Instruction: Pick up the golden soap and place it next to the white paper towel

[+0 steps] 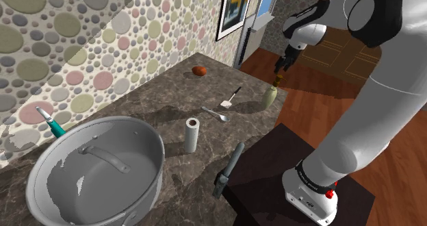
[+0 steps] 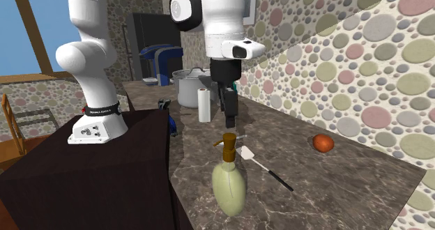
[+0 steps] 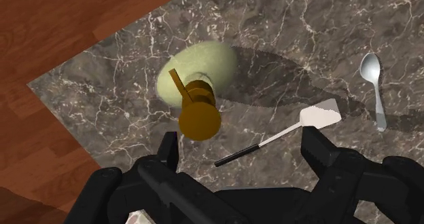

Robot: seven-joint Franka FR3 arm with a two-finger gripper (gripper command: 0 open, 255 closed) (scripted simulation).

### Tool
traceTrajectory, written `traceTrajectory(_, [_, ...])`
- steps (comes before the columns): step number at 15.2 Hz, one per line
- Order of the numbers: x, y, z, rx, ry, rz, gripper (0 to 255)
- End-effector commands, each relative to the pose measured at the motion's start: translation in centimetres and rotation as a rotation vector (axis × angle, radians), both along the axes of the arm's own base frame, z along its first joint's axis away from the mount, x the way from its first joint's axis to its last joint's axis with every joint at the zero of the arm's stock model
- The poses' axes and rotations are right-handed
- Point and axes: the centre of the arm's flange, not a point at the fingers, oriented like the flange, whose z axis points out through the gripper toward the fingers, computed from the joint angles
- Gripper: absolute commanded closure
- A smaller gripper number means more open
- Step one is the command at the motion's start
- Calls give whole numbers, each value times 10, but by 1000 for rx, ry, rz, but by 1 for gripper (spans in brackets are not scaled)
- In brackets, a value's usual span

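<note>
The soap is a pale green bottle with a golden pump, standing upright near the counter's edge. My black gripper hangs open just above it, apart from it. In the wrist view the gripper is spread wide, with the pump close to one finger and nothing clasped. The white paper towel roll stands upright further along the counter, beyond the gripper in the second exterior view.
A spatula and a spoon lie on the marble counter beside the soap. A reddish fruit sits near the wall. A big grey pot, a teal brush and a dark tool lie past the roll.
</note>
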Motion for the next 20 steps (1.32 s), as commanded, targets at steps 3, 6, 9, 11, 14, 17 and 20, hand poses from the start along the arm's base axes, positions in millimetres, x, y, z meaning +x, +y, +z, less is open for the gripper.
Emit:
traceTrajectory(3, [6, -29, -28, 6, 7, -4, 0])
traceTrajectory(6, [7, -28, -44, 6, 7, -4, 0])
traceTrajectory(9, [8, -27, -60, 6, 7, -4, 0])
traceTrajectory(11, [8, -27, -63, 6, 7, -4, 0])
traceTrajectory(14, [8, -27, -63, 6, 7, -4, 0])
traceTrajectory(17, [8, -27, -63, 6, 7, -4, 0])
traceTrajectory(20, [8, -27, -63, 6, 7, -4, 255])
